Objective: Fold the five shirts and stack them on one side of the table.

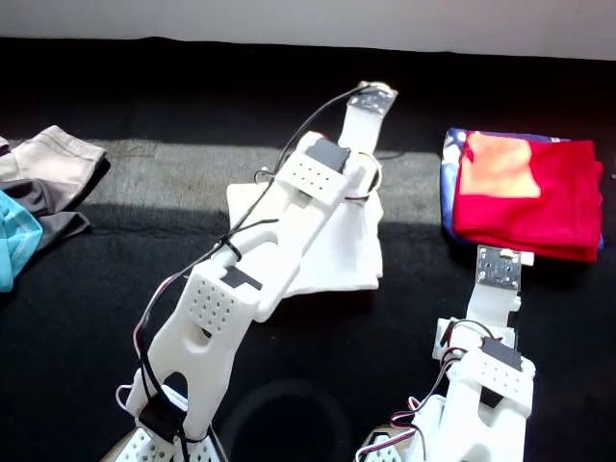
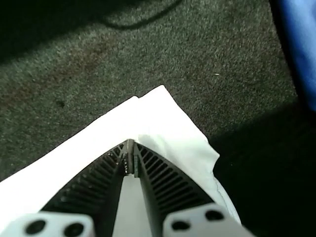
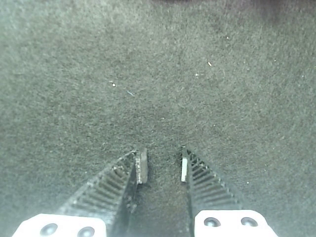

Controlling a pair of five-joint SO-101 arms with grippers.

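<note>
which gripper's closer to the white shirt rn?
Left. The left gripper sits right over the white shirt near its corner, jaws shut. The right gripper is apart from it, open over the table.

You have the left gripper [image 2: 130,160] over the white shirt [image 2: 168,128].
Its tips are pressed together. The shirt's corner lies on the dark table cover [image 2: 98,64], with blue cloth [image 2: 301,44] off to one side.

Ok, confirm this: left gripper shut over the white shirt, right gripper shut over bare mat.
One thing is wrong: the right gripper is open, not shut. The right wrist view shows a clear gap between its fingers, with bare mat beneath. The rest stands: the left gripper is shut over the white shirt.
</note>
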